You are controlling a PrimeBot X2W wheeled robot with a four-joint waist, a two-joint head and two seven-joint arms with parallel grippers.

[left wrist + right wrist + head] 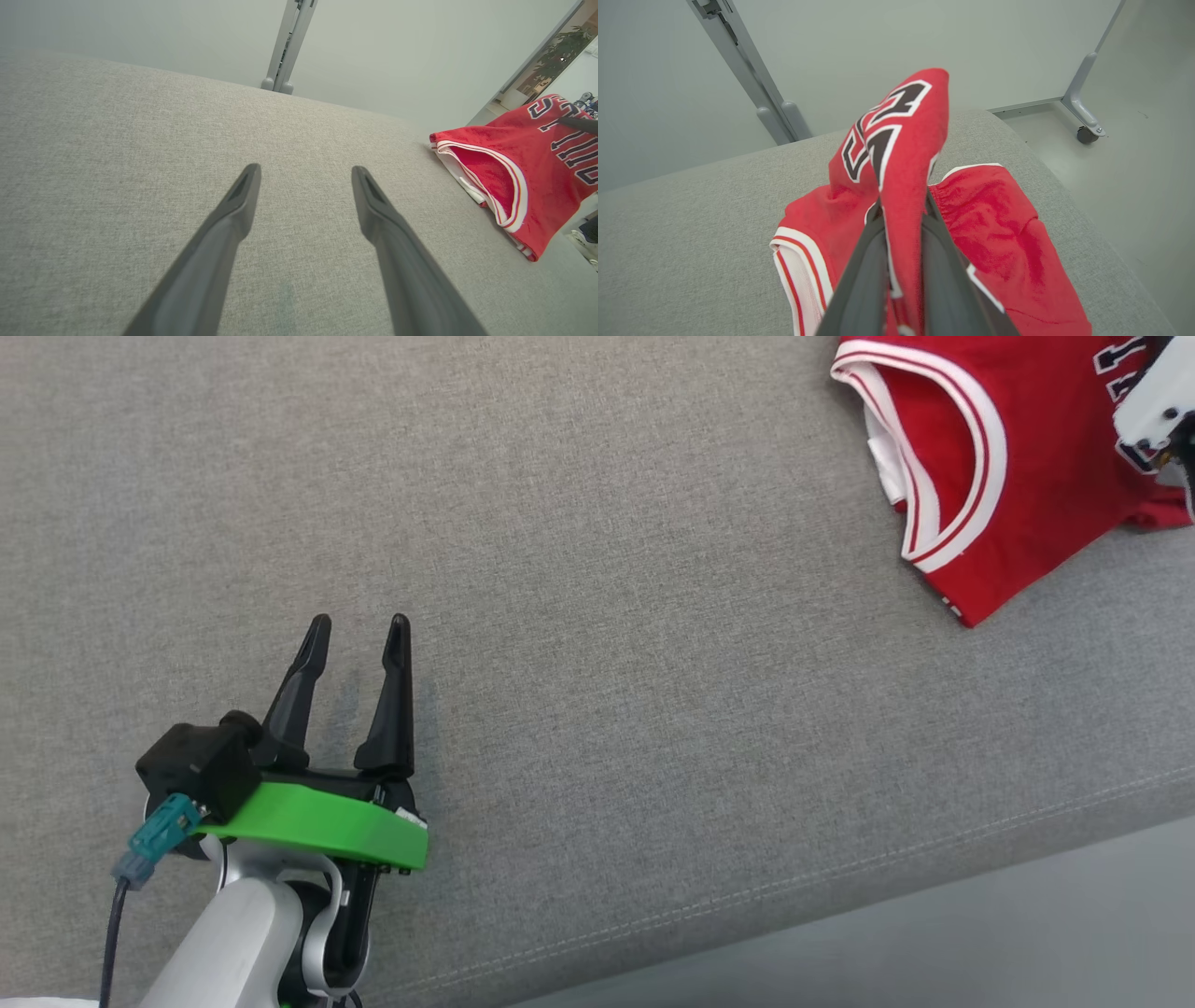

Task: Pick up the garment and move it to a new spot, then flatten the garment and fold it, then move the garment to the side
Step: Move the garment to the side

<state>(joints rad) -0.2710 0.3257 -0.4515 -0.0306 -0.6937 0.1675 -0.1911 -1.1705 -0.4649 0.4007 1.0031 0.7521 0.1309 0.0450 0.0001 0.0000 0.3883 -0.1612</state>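
Observation:
The garment [1027,457] is a red jersey with white trim and dark lettering, bunched at the far right of the grey cushion. In the right wrist view my right gripper [902,210] is shut on a fold of the garment [999,219], and the pinched fabric stands up above the fingers while the rest sags onto the cushion. Its white wrist [1153,411] shows at the top right corner of the head view. My left gripper [359,621] is open over bare cushion at the lower left, far from the garment [537,186], with nothing between its fingers [233,219].
The grey fabric cushion [653,616] has a stitched front edge [840,877], with pale floor [980,943] beyond it. A metal panel post [289,46] stands behind the cushion. A castor foot [1085,133] rests on the floor past the cushion's right end.

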